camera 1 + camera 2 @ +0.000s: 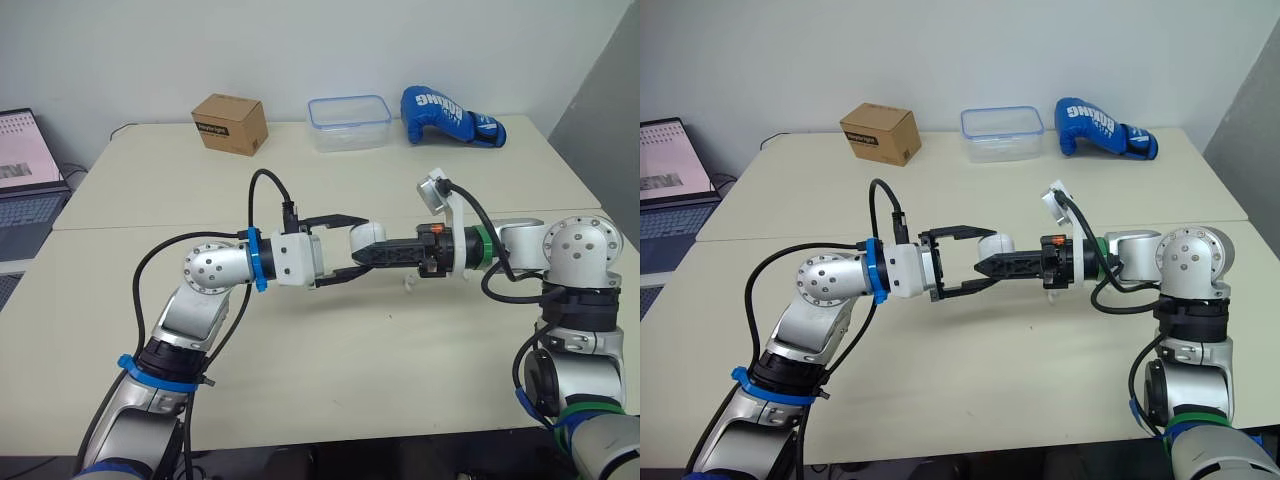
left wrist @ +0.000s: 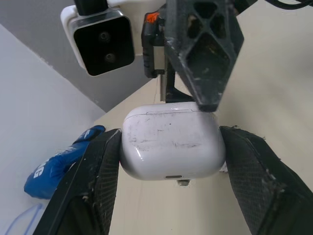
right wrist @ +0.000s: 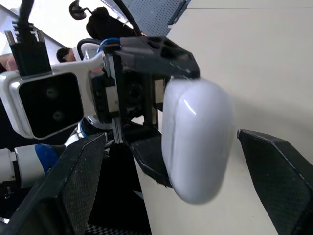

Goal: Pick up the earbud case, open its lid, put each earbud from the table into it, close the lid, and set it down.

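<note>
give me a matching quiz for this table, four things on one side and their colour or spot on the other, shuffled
Things:
1 earbud case
2 boxing glove
3 cardboard box
4 plastic container

Descriptions:
a brown, at the back, furthest to the robot's left of the three
b white, held in the left gripper
c clear with a blue rim
d blue, at the back, on the robot's right

Pairs: 1-b, 2-d, 3-a, 4-c

Earbud case: white, glossy, rounded, surface scuffed. Lid shut, seam line visible. Held clear of the table, clamped between the fingers of the left gripper. One small white earbud lies on the table nearby; its detail cannot be made out.
</note>
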